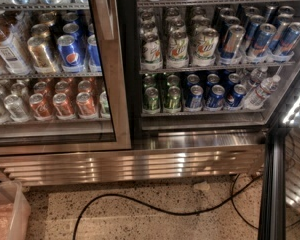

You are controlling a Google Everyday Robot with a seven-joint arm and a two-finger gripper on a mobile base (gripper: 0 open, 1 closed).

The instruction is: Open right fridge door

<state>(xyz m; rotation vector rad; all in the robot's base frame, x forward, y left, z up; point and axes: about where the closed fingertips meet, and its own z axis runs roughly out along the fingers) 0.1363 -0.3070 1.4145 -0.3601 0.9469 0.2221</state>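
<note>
Wide stainless-steel two-door drinks fridge fills frame; glass-paned right fridge door swung open at right edge; gripper out of view, state untellable.

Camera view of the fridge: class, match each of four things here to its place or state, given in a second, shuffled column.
Things:
1. Pepsi can
2. black cable
3. water bottle
4. right fridge door

Places or states:
A. trailing across the speckled floor
B. right end of the lower shelf, open side
C. swung open, at the view's right edge
D. behind the closed left door

Pairs: 1-D, 2-A, 3-B, 4-C. The gripper is not in view.
</note>
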